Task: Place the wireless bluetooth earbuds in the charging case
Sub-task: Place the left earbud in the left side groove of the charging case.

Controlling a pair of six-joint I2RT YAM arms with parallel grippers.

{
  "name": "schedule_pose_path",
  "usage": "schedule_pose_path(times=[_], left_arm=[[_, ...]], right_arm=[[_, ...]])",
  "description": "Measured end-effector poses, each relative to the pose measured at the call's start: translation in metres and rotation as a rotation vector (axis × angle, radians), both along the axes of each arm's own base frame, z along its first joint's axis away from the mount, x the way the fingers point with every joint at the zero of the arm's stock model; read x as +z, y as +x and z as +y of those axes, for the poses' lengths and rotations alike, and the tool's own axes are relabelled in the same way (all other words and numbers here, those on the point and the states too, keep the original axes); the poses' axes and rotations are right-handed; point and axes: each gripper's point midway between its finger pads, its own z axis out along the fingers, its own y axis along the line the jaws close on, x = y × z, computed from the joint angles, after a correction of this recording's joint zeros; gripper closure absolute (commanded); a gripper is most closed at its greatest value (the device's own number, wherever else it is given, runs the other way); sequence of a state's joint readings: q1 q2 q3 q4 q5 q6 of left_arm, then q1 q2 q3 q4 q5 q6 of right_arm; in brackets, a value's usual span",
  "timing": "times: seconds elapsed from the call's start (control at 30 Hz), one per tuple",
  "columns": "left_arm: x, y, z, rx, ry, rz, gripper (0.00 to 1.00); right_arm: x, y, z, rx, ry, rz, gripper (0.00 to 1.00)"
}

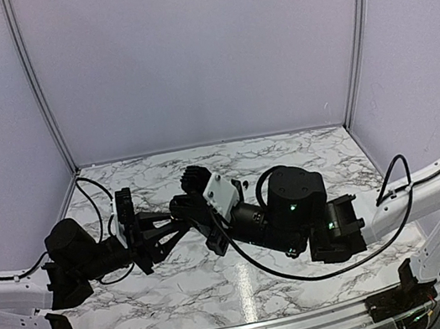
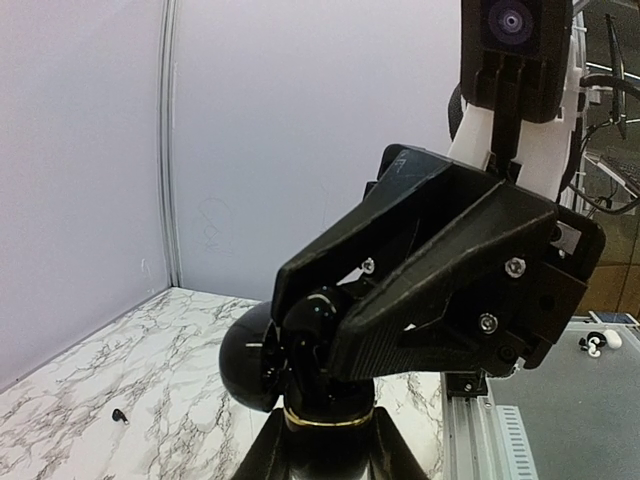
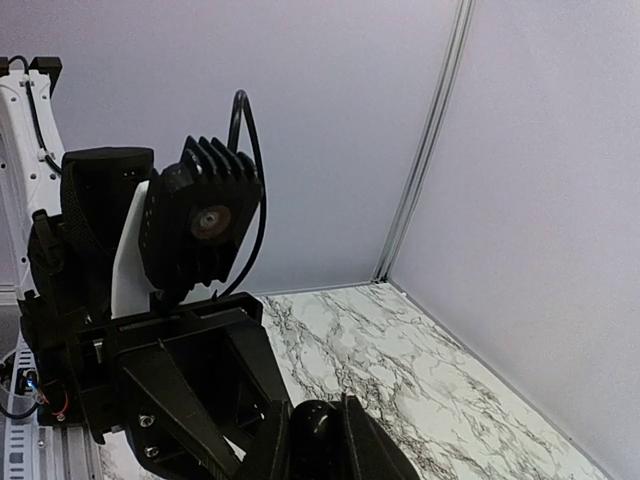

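Above the middle of the marble table (image 2: 60, 425), the left claw (image 2: 322, 445) and the right claw (image 2: 315, 315) meet tip to tip. The right is closed on an earbud and the left on the black case (image 2: 250, 355), a glossy rounded thing with a thin gold band around it. The left claw holds it from below in its own view and the right claw holds the earbud to it from the other side. One earbud (image 2: 120, 415) lies alone on the marble as a tiny black speck, well apart from both claws and towards the back wall. The second earbud is in the right claw's fingertips. The black case is in the left claw. Some small pale bits (image 2: 598, 343) sit on the grey surface past the table's edge, but they are too small to name. Judging from this, the work is at an early step: neither earbud is in a well, and both claws are taken up, one with an earbud and the other with the case. The next move would probably call for the right claw to set its earbud in a well and let go while the left keeps the case steady. The freed claw would then need to open only a little and come down squarely over the loose earbud, which is so small and smooth that it could easily skid away from a fingertip.
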State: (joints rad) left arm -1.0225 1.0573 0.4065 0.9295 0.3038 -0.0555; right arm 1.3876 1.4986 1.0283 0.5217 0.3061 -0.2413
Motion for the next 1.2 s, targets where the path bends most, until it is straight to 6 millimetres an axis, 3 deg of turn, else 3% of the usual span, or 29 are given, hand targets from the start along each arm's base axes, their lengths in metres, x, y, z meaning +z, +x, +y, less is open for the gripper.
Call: schedule_pose_path(times=[0.37, 0.53, 0.63, 0.93, 1.2], left_arm=[[-0.0014, -0.0015, 0.0024, 0.004, 0.004, -0.018, 1.0], [-0.0013, -0.0015, 0.0024, 0.004, 0.004, -0.019, 1.0], [-0.0005, -0.0016, 0.0026, 0.003, 0.001, -0.02, 1.0], [-0.0003, -0.0011, 0.0028, 0.007, 0.001, -0.023, 1.0], [-0.0003, -0.0018, 0.0026, 0.003, 0.001, -0.024, 1.0]], right_arm=[[-0.0016, -0.0002, -0.0015, 0.0, -0.002, 0.017, 0.82], [-0.0022, 0.0002, -0.0018, -0.002, 0.0, 0.024, 0.8], [-0.0045, 0.0008, -0.0021, -0.006, -0.008, 0.027, 0.73], [-0.0085, 0.0003, -0.0029, -0.006, -0.019, 0.032, 0.76], [-0.0082, 0.0005, -0.0035, -0.008, -0.021, 0.03, 0.7]])
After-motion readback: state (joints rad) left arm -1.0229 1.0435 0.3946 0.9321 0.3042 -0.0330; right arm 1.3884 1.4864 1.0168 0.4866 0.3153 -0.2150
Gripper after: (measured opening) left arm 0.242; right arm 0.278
